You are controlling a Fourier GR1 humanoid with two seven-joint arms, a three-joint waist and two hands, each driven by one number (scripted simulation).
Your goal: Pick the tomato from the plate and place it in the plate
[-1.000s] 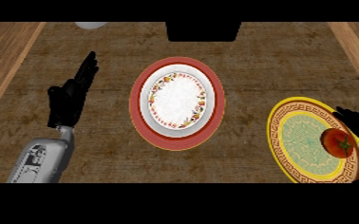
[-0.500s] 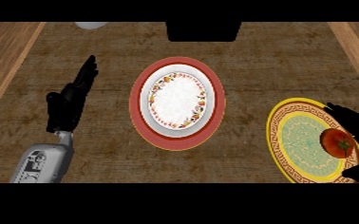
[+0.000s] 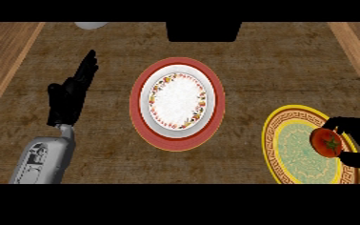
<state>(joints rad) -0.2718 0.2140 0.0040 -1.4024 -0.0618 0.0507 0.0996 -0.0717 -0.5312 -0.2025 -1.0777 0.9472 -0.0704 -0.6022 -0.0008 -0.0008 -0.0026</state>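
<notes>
A red tomato lies on the right side of the yellow, gold-patterned plate at the lower right. My right hand comes in from the right edge, its black fingers curled round the tomato above and below; most of the hand is cut off by the edge. In the middle stands the red-rimmed plate with a white, flower-edged centre and nothing on it. My left hand rests open at the left, fingers up, well away from both plates.
A dark box-like object sits at the back centre and a pale round thing at the back left. Lighter wooden strips border the counter on both sides.
The right hand's fingers have closed in round the tomato, which has shifted a little to the left on the yellow plate. The left hand has barely moved.
</notes>
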